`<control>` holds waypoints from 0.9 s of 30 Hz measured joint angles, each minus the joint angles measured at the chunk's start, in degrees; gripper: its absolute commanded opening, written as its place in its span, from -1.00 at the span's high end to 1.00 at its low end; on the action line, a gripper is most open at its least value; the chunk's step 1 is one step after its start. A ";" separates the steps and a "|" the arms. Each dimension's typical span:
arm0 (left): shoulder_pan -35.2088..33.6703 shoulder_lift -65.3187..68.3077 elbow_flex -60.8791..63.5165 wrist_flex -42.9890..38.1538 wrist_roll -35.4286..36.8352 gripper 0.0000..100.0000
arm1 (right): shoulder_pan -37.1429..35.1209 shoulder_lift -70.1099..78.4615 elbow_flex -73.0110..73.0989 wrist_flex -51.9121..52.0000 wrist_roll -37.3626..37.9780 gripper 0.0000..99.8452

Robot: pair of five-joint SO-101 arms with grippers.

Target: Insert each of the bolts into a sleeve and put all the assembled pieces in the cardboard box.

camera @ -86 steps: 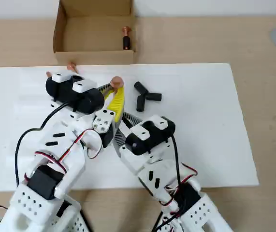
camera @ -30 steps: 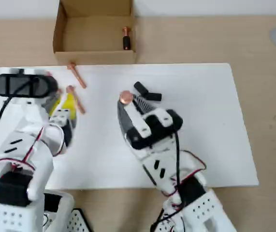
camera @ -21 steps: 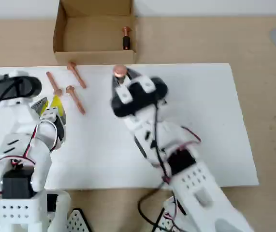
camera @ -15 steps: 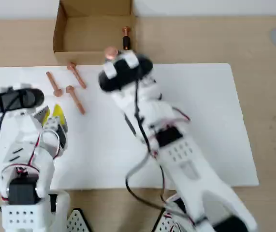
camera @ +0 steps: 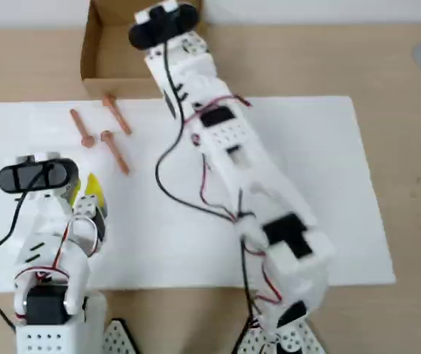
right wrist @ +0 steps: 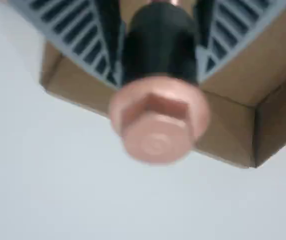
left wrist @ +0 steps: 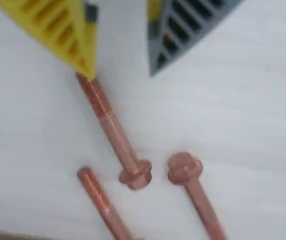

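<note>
My right gripper (right wrist: pixel 159 75) is clenched on a black cylindrical sleeve (right wrist: pixel 158 42) with a copper hex-headed bolt (right wrist: pixel 158 125) seated in it, held over the open brown cardboard box (right wrist: pixel 233 127). My left gripper (left wrist: pixel 120 74) hangs released above the white sheet (left wrist: pixel 243 125). Its yellow fingertip (left wrist: pixel 85 67) is at the threaded end of one of three loose copper bolts (left wrist: pixel 115 135) lying near the box.
</note>
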 measured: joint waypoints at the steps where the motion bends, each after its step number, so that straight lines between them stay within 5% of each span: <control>1: 0.00 0.00 0.26 0.00 0.00 0.84 | 0.00 3.16 -3.43 0.18 0.00 0.98; 17: -0.09 -0.09 1.85 0.00 0.00 0.84 | 2.99 56.88 -64.62 9.76 2.73 0.98; 27: -0.09 -0.26 1.85 1.76 0.00 0.84 | 4.75 69.01 -79.74 11.16 10.55 0.91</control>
